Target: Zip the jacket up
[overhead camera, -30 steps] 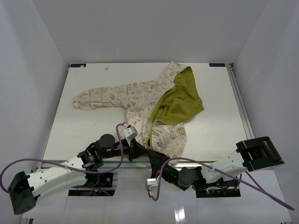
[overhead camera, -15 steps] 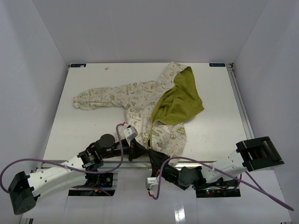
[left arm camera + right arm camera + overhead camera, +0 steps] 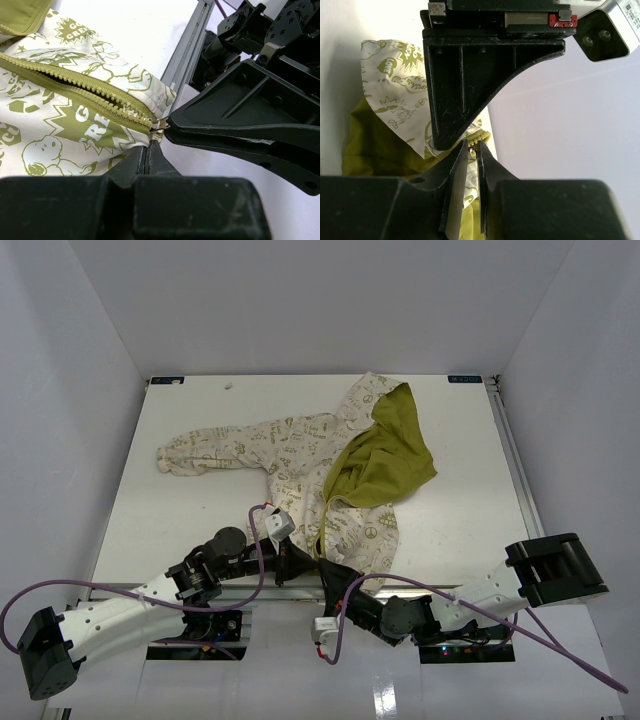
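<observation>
Jacket (image 3: 340,465), soft and limp, spread mid-frame on worktop (image 3: 180,525), hem (image 3: 150,92) at lower centre. Left jaws shut on hem, right jaws closed on pull (image 3: 160,125); likely to bunch unless hem held taut.

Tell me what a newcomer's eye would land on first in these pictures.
The cream, green-printed jacket lies sprawled in the overhead view, and its olive-green lining is flipped open on the right. At its near hem both grippers crowd together. The left gripper pinches the fabric just below the zipper, which gapes open, and the right gripper closes on the small metal pull.
</observation>
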Robot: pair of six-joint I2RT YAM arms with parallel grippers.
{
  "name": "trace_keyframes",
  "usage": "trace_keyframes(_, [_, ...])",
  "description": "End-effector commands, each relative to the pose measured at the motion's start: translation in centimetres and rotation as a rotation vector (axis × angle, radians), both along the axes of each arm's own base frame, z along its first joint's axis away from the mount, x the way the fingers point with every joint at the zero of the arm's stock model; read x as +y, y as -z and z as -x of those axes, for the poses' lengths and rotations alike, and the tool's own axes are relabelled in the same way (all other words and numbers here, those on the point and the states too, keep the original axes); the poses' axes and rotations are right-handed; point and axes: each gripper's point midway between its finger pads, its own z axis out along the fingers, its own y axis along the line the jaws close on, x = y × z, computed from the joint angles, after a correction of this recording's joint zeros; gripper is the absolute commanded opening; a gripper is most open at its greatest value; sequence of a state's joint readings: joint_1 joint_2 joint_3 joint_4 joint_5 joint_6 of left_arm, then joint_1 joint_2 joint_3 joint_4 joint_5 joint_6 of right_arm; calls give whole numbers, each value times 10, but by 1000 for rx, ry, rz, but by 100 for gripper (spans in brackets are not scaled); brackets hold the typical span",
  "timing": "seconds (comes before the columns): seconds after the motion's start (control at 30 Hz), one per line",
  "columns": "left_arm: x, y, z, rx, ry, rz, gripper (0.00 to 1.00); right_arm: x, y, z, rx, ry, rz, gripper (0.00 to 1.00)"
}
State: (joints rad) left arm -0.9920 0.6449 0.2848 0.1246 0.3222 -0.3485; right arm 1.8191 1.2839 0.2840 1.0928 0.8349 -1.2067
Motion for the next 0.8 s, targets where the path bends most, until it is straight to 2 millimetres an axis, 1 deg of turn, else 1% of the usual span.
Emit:
trace_keyframes(0.0, [0,-3,3,-15,19,15,0,3,0,0,39,1,-23,17])
trace_keyframes(0.2, [0,-4,3,-17,17,15,0,4,4,1,64,-5,-10,15])
trace_keyframes(0.43, [0,-4,3,-18,17,16,0,2,6,1,81,-1,-6,19])
trace_keyframes(0.77, [0,-3,3,-15,18,14,0,1,6,0,89,10,-2,20])
